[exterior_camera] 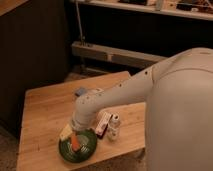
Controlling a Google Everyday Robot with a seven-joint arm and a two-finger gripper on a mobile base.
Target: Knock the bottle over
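The small white bottle (114, 126) stands upright on the wooden table (47, 107), near its front right edge. A flat white-and-red carton (103, 123) stands just left of it, touching or nearly touching. My white arm reaches in from the right and bends down over the green plate (86, 151). My gripper (75, 129) is at the plate's back left rim, left of the carton and a short way from the bottle. The arm hides most of it.
The orange piece (74, 142) and the pale yellow piece (65, 132) above the plate are my gripper's open fingers. A small blue-grey object (81, 91) lies behind the arm. My white body (180, 115) fills the right side. A dark shelf unit stands behind the table.
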